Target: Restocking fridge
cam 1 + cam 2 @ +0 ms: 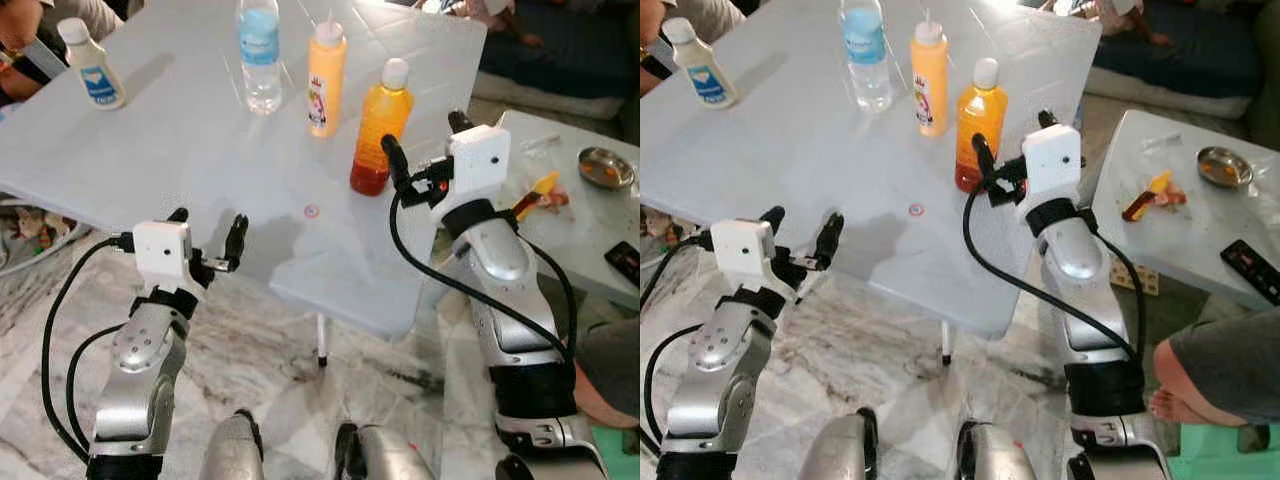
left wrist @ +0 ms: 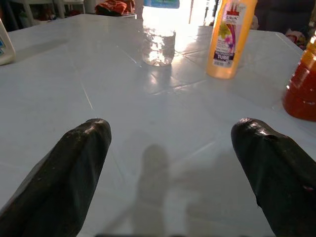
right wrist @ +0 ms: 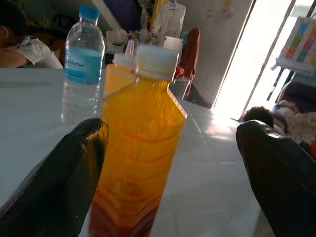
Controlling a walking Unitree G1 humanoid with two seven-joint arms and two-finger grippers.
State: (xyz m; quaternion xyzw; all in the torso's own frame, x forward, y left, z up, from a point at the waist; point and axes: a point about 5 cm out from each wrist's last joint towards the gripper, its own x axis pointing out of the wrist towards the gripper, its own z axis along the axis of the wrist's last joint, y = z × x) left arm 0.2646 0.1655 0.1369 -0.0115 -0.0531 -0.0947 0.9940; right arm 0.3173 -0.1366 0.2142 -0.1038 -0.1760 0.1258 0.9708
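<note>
orange juice bottle [image 1: 380, 130] | just ahead of spread right gripper [image 1: 425, 150]

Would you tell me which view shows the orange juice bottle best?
The right wrist view: the orange juice bottle stands close between the open right gripper fingers. Both eye views show it whole but smaller; the left wrist view catches its edge.

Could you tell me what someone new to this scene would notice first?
Probably the orange juice bottle near the white table's right edge, with the right gripper open just beside it. Behind it stand a yellow squeeze bottle and a clear water bottle. The left gripper hovers open at the table's near edge.
</note>
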